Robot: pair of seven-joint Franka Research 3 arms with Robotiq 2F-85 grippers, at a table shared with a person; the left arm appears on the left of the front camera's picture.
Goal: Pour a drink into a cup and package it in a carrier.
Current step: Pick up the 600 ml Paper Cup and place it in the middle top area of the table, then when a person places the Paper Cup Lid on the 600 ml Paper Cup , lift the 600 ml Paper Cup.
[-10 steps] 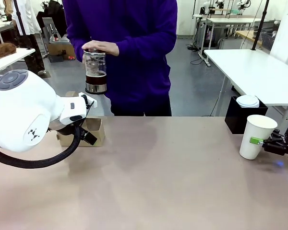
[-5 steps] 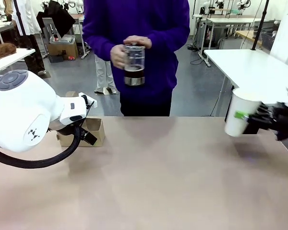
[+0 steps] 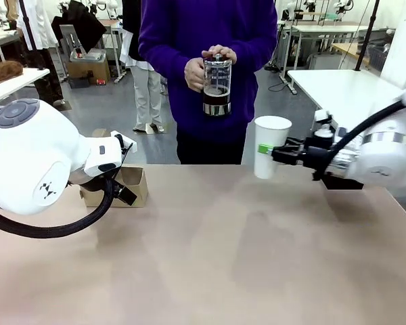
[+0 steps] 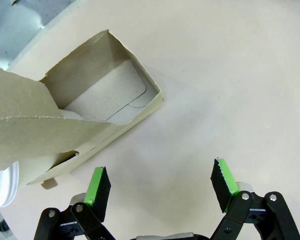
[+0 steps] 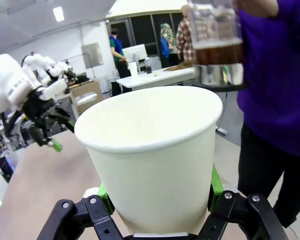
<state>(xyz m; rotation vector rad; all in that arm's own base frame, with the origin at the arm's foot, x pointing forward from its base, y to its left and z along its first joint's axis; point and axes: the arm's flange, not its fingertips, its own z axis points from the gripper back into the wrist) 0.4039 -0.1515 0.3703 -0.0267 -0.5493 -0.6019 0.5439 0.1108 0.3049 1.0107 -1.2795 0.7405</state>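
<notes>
The white paper cup (image 3: pixel 271 145) is sitting upright and lidless between the jaws of the right gripper (image 3: pixel 273 154), which is pinching it low on its tapered wall, green pads pressing on either side. The cup is hanging clear of the table (image 3: pixel 223 264), its open mouth facing up. It looks empty in the right wrist view.

Beyond that gripper's fingertips and higher than the cup's rim, a person is holding a clear glass pitcher (image 3: pixel 217 84) in both hands (image 3: pixel 204 62). The dark brown drink (image 3: pixel 217 91) is lying level in its lower part, so no pouring is happening yet.

This appears to be the offering of the cup for filling. To do it well, the gripper should be holding the cup level and motionless, with the rim close under the pitcher's lip. It should be squeezing firmly enough to take the added weight without buckling the paper.

Well away from the cup, the left gripper (image 4: pixel 160 182) is hovering with fingers spread wide and nothing between them. The kraft carrier (image 4: pixel 105 100) is resting on the table just ahead of its fingertips.
</notes>
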